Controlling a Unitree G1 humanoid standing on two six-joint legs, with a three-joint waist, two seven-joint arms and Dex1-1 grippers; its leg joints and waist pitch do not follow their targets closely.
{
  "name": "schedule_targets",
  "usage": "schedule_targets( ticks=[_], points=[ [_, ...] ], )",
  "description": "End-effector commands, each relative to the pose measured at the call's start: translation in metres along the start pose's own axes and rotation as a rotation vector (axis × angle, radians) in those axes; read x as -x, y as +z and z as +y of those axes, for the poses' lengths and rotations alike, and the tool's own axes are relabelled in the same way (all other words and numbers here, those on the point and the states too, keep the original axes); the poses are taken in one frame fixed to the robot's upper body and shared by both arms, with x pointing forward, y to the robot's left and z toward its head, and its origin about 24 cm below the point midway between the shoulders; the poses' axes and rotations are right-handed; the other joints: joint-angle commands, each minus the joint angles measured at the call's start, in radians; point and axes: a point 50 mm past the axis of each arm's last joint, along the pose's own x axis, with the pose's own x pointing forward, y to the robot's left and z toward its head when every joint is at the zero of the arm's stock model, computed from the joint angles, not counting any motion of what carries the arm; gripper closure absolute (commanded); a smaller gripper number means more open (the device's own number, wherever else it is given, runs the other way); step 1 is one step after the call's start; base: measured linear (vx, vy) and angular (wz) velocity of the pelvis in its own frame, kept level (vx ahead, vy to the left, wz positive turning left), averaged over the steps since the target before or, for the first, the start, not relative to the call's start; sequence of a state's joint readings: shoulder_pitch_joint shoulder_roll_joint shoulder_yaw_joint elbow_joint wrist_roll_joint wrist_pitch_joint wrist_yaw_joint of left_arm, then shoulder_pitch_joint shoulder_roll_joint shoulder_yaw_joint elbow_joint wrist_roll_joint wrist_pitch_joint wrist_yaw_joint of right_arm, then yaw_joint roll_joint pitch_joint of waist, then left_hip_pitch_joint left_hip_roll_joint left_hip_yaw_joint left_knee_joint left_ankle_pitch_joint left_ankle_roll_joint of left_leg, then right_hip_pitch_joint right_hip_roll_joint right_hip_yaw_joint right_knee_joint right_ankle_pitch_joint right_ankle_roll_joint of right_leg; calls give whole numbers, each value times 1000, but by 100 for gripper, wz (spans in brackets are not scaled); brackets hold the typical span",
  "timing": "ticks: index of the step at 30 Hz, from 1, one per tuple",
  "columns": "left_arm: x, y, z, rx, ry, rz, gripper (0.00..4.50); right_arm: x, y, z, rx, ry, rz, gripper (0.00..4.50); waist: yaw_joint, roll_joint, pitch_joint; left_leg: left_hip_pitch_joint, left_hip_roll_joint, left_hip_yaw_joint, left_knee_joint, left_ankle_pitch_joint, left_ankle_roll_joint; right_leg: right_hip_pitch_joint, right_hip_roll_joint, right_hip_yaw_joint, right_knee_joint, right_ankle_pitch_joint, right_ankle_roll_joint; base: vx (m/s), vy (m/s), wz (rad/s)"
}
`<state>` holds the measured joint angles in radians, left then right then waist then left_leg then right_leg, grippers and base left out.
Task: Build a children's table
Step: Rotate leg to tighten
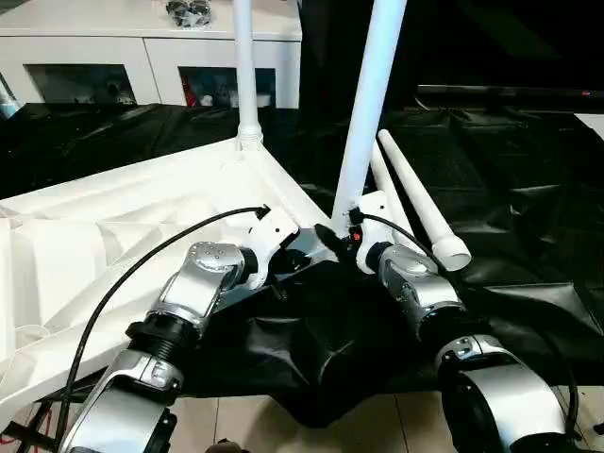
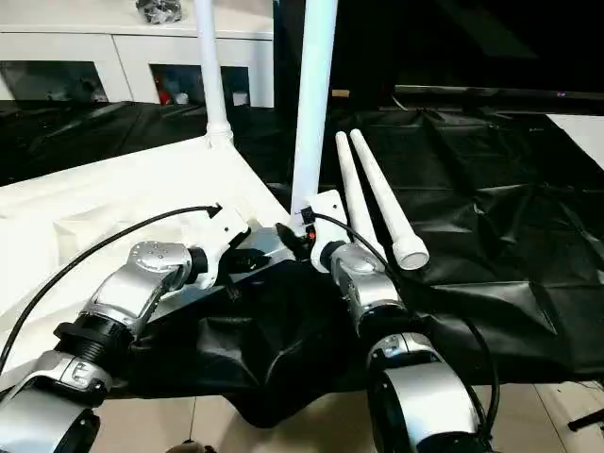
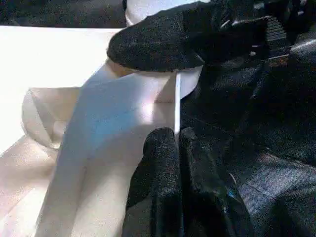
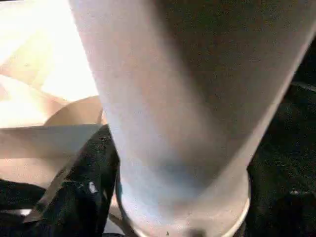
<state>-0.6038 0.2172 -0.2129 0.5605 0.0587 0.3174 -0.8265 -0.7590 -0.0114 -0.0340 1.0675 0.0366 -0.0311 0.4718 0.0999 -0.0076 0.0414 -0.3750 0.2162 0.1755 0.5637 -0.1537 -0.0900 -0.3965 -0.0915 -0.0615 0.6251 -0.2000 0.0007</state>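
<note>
Gripping the rim of the upside-down white plastic square tabletop, left hand has its fingers closed on the thin edge wall beside the near corner socket. Right hand sits at the base of the upright white tubular leg; can't tell its finger state. Second leg stands in the far socket. Two loose legs lie on the black-draped table just beyond the right hand.

one tabletop, four legs, two grippers

Bright glare on white plastic (wrist views blurred)
</note>
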Motion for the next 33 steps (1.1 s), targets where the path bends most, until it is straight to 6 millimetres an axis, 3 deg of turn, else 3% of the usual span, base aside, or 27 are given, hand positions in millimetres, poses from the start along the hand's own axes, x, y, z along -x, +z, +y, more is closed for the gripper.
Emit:
schedule_targets(
  ticks=[1,6,11,12,18,20,21,29,33],
  points=[
    [-6,19,-14,-62,-91,-112,450,-11,-13,37,12,205,64,73,0,-1,-55,11,12,0,-67,-299,2,36,-48,36,-91,-248,-180,0,0,0],
    [6,13,-14,-98,-164,-127,450,-1,-4,30,64,370,11,73,-7,-4,-57,8,11,3,-63,-253,26,41,-47,37,-86,-192,-196,0,0,0],
    [16,10,-18,-127,-273,-123,450,15,-3,21,121,541,12,73,2,1,-61,11,17,7,-57,-208,53,42,-42,33,-74,-100,-234,0,0,0],
    [19,8,-19,-136,-294,-112,450,20,-4,19,133,601,23,73,4,5,-61,6,18,7,-56,-194,56,42,-41,32,-69,-80,-242,0,0,0],
    [25,3,-19,-150,-338,-91,450,35,-10,12,195,743,100,73,15,2,-61,10,19,9,-53,-217,54,41,-43,32,-68,-90,-250,0,0,0],
    [26,2,-18,-151,-341,-88,450,37,-11,11,208,762,114,73,16,2,-60,9,18,9,-54,-218,55,40,-43,32,-70,-98,-248,0,0,0],
    [28,1,-18,-153,-349,-84,450,40,-12,10,219,781,128,96,17,2,-60,10,19,9,-54,-220,53,40,-45,33,-70,-106,-248,0,0,0],
    [33,-2,-19,-150,-370,-74,450,44,-13,10,201,815,132,148,18,1,-60,9,19,8,-55,-216,50,40,-44,33,-70,-116,-245,0,0,0],
    [31,-1,-18,-128,-338,-83,450,39,-15,13,176,765,119,173,17,2,-60,9,18,8,-55,-217,45,40,-44,33,-70,-112,-246,0,0,0]
  ],
)
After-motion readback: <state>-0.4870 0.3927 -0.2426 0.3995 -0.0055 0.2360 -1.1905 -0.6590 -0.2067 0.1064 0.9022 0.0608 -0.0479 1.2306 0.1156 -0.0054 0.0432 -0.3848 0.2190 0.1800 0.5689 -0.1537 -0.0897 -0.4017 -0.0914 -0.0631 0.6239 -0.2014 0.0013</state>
